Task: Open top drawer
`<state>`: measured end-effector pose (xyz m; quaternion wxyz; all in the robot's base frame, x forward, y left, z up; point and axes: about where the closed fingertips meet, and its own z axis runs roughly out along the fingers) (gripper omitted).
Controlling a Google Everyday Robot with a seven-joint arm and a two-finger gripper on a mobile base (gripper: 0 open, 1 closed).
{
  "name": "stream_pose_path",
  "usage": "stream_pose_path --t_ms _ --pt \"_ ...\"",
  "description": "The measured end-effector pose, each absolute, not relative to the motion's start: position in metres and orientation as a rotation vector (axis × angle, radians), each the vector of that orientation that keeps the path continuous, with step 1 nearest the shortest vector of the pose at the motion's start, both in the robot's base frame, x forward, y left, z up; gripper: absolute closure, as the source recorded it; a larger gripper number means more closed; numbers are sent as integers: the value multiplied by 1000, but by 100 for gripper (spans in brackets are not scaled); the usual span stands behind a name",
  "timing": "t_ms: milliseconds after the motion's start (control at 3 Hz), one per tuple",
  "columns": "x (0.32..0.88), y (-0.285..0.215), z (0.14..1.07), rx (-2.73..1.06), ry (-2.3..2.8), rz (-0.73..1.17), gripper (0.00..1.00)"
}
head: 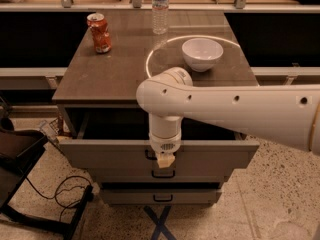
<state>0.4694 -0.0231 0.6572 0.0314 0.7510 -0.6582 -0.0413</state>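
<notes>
Top drawer [102, 155] open, tool [165, 160] at front.

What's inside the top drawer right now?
The top drawer stands pulled out; its visible left part looks bare, in shadow. The arm covers the middle and much of the right, and the cabinet top hides the back. The gripper sits at its front centre.

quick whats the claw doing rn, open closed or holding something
Claw: cannot tell whether open or closed. It sits at the black pull on the front of the top drawer, which stands pulled out.
</notes>
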Motion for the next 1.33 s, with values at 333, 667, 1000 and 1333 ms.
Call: stream_pose_path --t_ms 333,667,1000,1333 --pt "469 -23 657 2313 -2027 -127 12" --pt "469 -24 657 2312 -2026 -127 0" --pt "469 -24 657 2312 -2026 -127 0" --pt "468 -24 656 2311 -2025 -127 18"
